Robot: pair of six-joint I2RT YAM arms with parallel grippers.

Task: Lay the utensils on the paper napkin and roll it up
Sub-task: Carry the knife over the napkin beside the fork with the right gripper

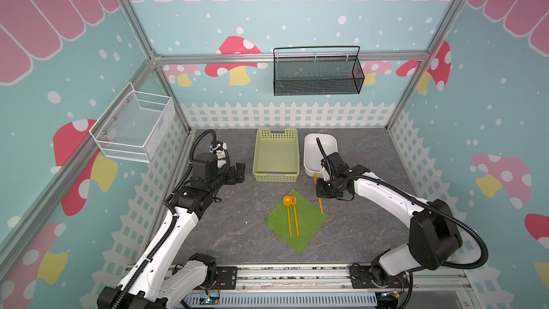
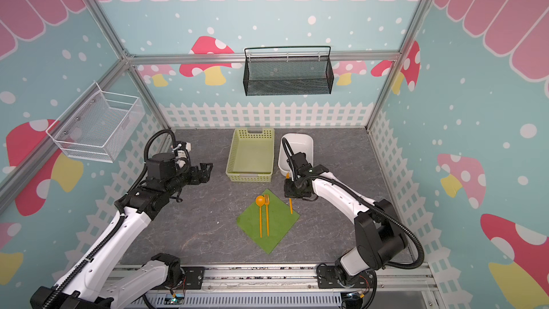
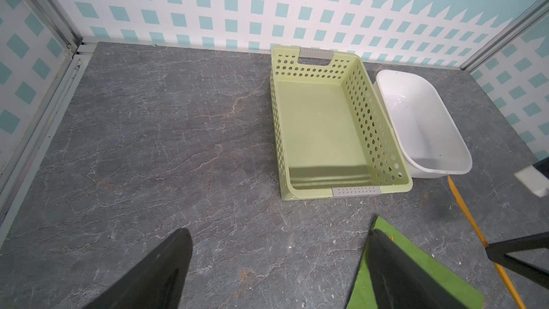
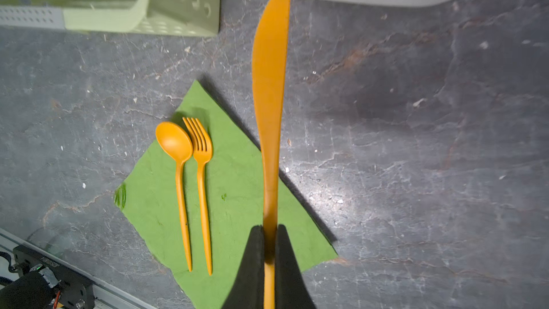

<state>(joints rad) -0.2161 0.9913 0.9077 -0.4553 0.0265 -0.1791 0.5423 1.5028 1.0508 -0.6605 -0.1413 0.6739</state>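
Slim orange knife (image 4: 269,84) (blade tapered, matte)

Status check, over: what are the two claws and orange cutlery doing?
Right gripper shut on slim orange plastic knife, over green paper napkin edge. Left gripper open, idle. Orange spoon and fork lie on napkin. Nothing blocking.

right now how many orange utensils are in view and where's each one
3. The spoon and the fork lie side by side on the green napkin; the knife is gripped in the right hand, by the napkin's edge. None appears hidden.
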